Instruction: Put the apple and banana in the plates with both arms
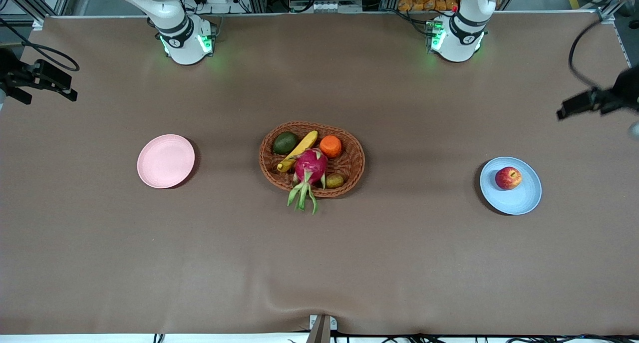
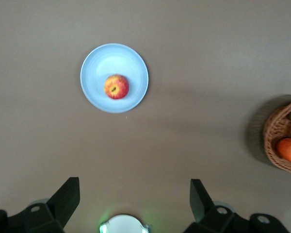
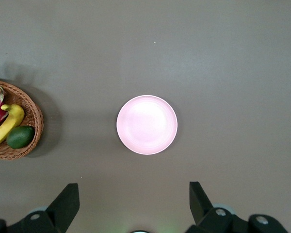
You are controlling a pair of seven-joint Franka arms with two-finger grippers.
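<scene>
The apple (image 1: pixel 508 177) is already seated in the blue plate (image 1: pixel 521 200), near its centre in the front view, so that half of the task looks done. The banana (image 1: pixel 298 151) is still lodged in the wicker basket (image 1: pixel 349 166), slanted from seven to one o'clock between the avocado (image 1: pixel 285 143) and the dragon fruit (image 1: pixel 310 167), beside the orange fruit (image 1: pixel 330 146). The pink plate (image 1: pixel 165 161), toward the right arm's end, is left bare for it. The left gripper (image 2: pixel 135 199) is held high over the blue plate, fingers spread wide and empty; the right gripper (image 3: pixel 134 201) is poised likewise over the pink plate, wide and empty, presumably ahead of a reach for the banana.
</scene>
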